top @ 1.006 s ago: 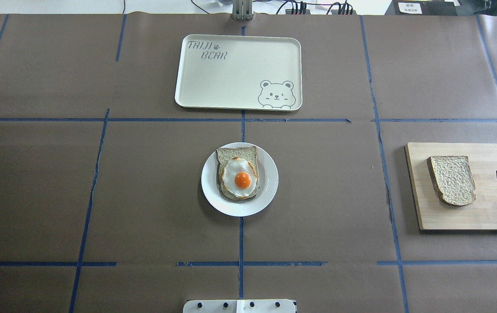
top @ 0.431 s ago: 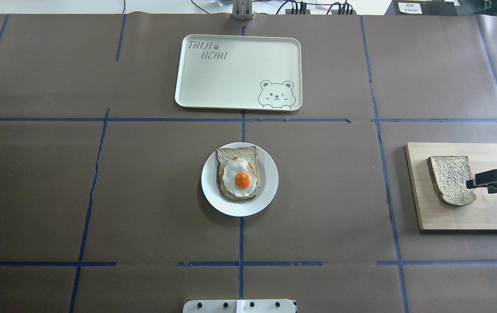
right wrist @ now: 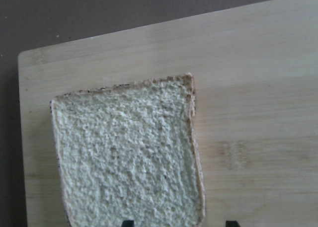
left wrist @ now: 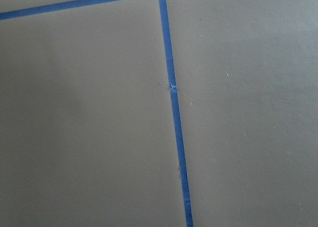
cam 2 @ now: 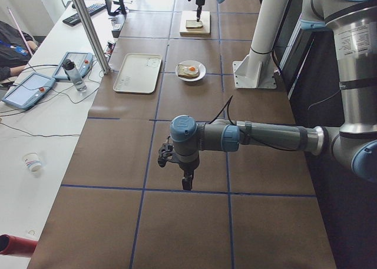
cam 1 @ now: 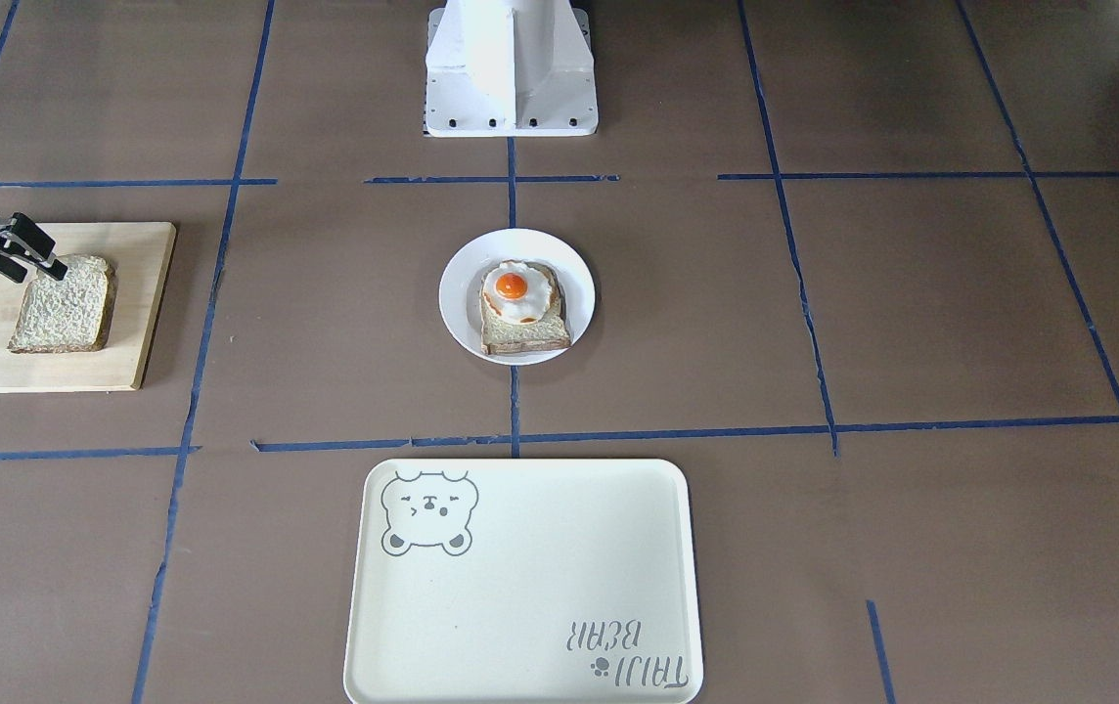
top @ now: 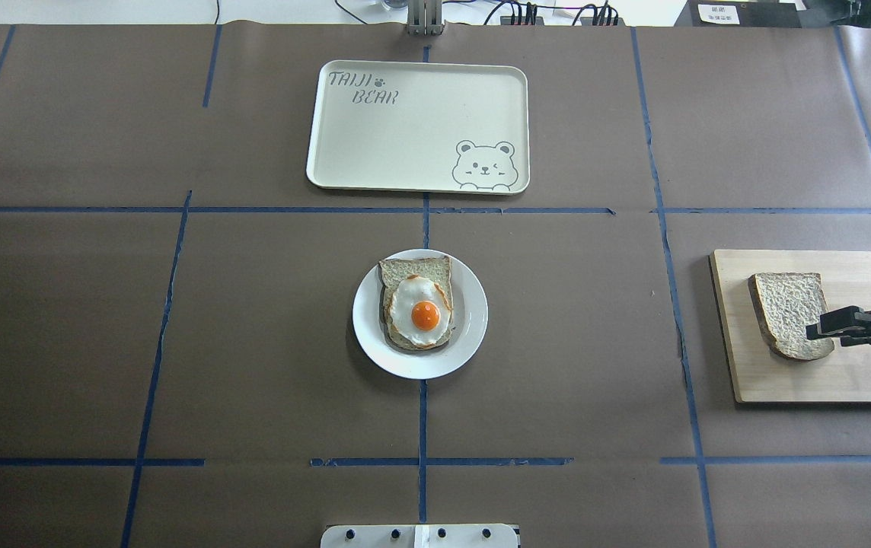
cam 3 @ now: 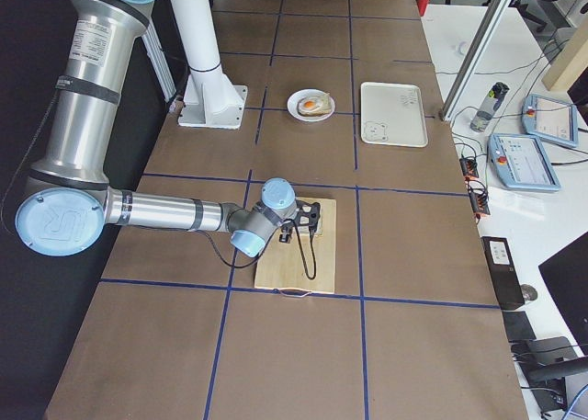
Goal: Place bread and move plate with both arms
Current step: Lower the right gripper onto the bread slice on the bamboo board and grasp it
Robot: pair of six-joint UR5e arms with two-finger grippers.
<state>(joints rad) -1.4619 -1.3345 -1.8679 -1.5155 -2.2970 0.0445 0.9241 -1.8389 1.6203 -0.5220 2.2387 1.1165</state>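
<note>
The plain bread [top: 789, 313] lies flat on a wooden board [top: 862, 373] at the table's right, and it also shows in the front view [cam 1: 66, 305] and the right wrist view [right wrist: 129, 157]. My right gripper [top: 812, 331] is open and empty, low over the slice's right edge, with its fingertips [right wrist: 128, 222] just showing. The white plate [top: 473, 304] sits at mid-table and holds a slice with a fried egg [top: 424, 312]. My left gripper [cam 2: 187, 183] hangs over bare table far from the plate; I cannot tell if it is open.
A cream tray with a bear drawing [top: 416, 125] lies beyond the plate. The white robot base [cam 1: 511, 68] stands at the near edge. Blue tape lines [left wrist: 174, 117] cross the brown table cover.
My right gripper has come in from the right edge, leftward across the board, and now reaches the bread's right edge. Bread, plate and tray have not moved.
</note>
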